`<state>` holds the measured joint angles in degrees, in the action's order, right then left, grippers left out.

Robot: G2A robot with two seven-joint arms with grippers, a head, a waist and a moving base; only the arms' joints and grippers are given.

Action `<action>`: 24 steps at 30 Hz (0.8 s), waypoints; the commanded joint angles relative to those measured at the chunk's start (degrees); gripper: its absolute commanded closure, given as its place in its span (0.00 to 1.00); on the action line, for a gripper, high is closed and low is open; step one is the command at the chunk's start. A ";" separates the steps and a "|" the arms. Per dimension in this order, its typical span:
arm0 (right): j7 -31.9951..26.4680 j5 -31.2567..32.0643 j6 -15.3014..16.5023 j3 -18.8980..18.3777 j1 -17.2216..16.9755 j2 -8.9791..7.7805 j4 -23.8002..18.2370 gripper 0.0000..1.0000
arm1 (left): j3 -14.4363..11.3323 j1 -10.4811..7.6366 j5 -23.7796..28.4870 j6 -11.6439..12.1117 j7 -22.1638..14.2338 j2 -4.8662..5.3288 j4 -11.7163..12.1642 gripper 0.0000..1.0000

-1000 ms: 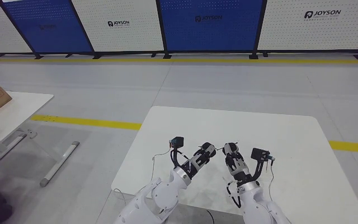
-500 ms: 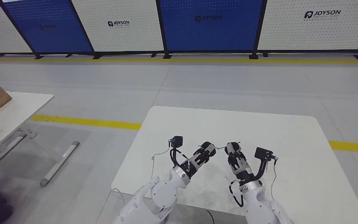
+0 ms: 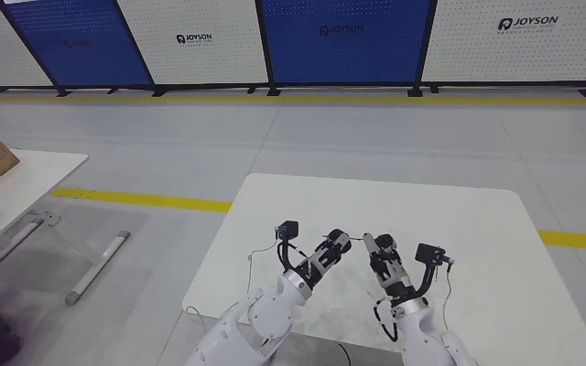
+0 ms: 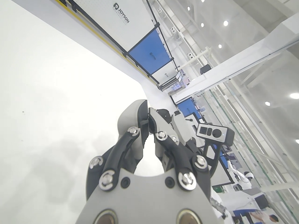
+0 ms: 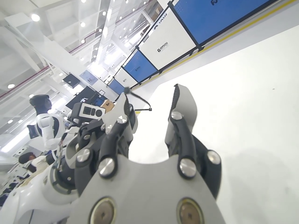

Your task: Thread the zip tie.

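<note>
2 claws, lower centre, over a white rectangular table.
The left claw clenched a thin black zip tie; the right claw stood released.

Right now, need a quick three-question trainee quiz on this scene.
1. True or false: the grey two-finger right tool is open.
2. The thin black plastic zip tie is: A) lying flat on the white rectangular table; B) up in the air by the tool tips; C) on the floor.
3. Fill in: the fingers of the grey left tool are ___.
Key: 1 true; 2 B; 3 shut.
</note>
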<state>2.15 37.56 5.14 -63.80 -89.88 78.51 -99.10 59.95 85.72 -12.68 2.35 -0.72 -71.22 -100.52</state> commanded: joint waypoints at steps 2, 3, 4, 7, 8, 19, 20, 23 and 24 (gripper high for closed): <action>0.31 0.46 0.15 -0.18 -0.34 -0.06 0.03 0.68 | 0.03 0.02 0.07 0.01 0.18 -0.04 0.03 1.00; 0.35 0.58 0.22 -0.22 -0.44 -0.08 0.03 0.68 | 0.04 0.03 0.07 0.01 0.22 -0.05 0.04 1.00; 0.38 0.74 0.30 -0.26 -0.53 -0.10 0.02 0.69 | 0.04 0.04 0.07 0.00 0.26 -0.06 0.03 1.00; 0.51 1.10 0.54 -0.34 -0.80 -0.15 -0.11 0.70 | 0.06 0.08 -0.01 -0.01 0.35 -0.08 0.01 1.00; 0.53 1.21 0.71 -0.37 -0.88 -0.17 -0.22 0.71 | -0.05 0.14 -0.20 0.04 0.20 -0.08 0.01 1.00; 0.53 1.18 0.59 -0.31 -1.10 -0.17 -0.48 1.00 | 0.30 0.22 -0.63 0.88 -0.27 -0.03 0.32 1.00; 0.57 1.07 0.58 -0.26 -1.06 -0.15 -0.46 1.00 | 0.30 0.22 -0.59 0.88 -0.35 -0.03 0.34 1.00; 0.61 0.89 0.44 -0.08 -0.85 -0.09 -0.48 1.00 | 0.16 0.21 -0.64 0.99 -1.15 -0.02 0.27 1.00; 0.57 0.86 0.35 0.00 -0.75 -0.07 -0.47 1.00 | 0.10 0.21 -0.66 1.03 -1.34 -0.02 0.23 1.00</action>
<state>2.76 38.43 5.56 -63.85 -90.70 78.42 -99.57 60.11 85.93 -13.30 3.35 -1.89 -71.24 -100.25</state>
